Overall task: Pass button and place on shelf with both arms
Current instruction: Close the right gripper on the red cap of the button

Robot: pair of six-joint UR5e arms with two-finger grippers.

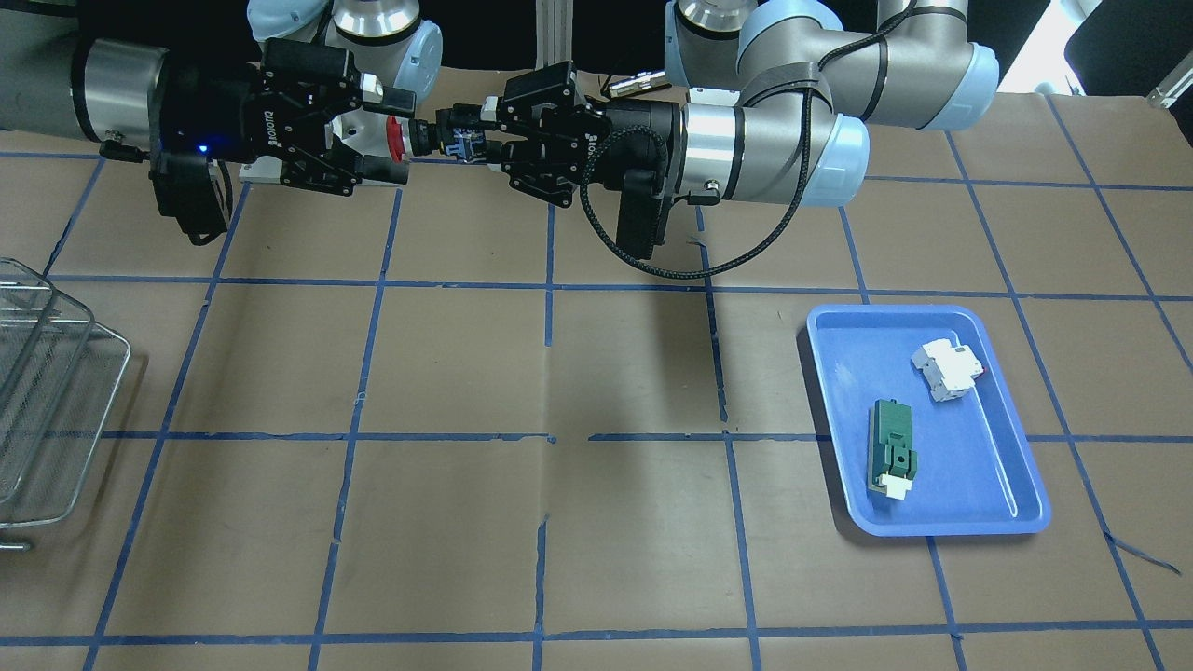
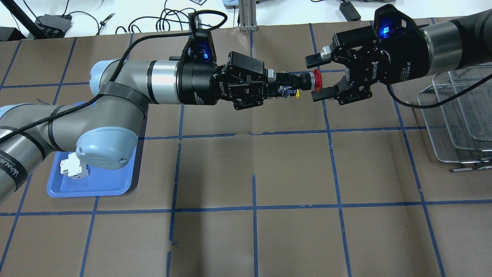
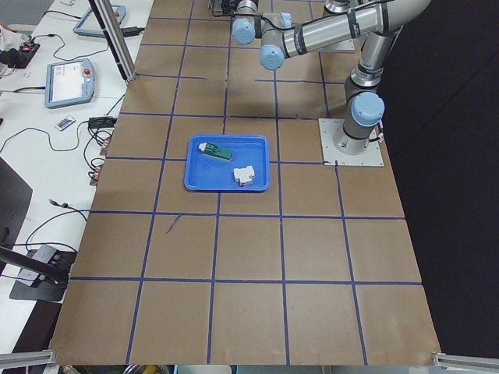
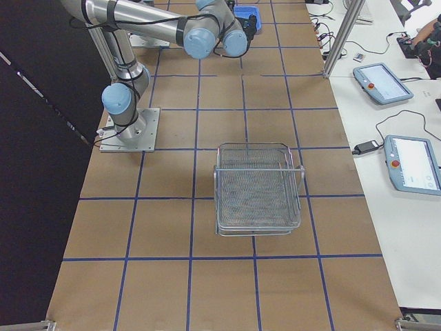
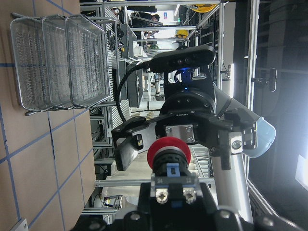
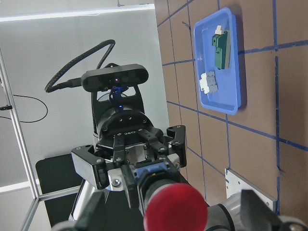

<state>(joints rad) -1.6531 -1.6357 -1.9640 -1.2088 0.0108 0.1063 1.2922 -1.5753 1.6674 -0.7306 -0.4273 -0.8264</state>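
Button [image 2: 307, 81] is in mid-air over the counter [image 1: 634, 522], on the robot's side, between the two arms. Its long axis is level and runs arm to arm. The red cap faces the right fingers [image 2: 316, 59] and the rear block sits in the left fingers [image 2: 272, 74].

Left fingers are clamped on the rear block. Right fingers are spread wide, one on each side of the cap w/ a gap showing, holding nothing.

Shelf [image 2: 453, 115] stands on the counter at the robot's right, well apart from the button.

Front view shows a green block [image 1: 893, 443] and a white breaker [image 1: 948, 369] in the blue tray [image 1: 932, 419]. In the overhead the left elbow hides the block and only the breaker shows. Left wrist cam looks along the button from behind, cap framed by the open right fingers, shelf tiers off to the side. Right wrist cam gets the cap head-on, blurred. Right side view shows the whole shelf, but the fingers are hidden there.

Counter is brown paper w/ a blue tape grid. White benches w/ pendants and cables run alongside.
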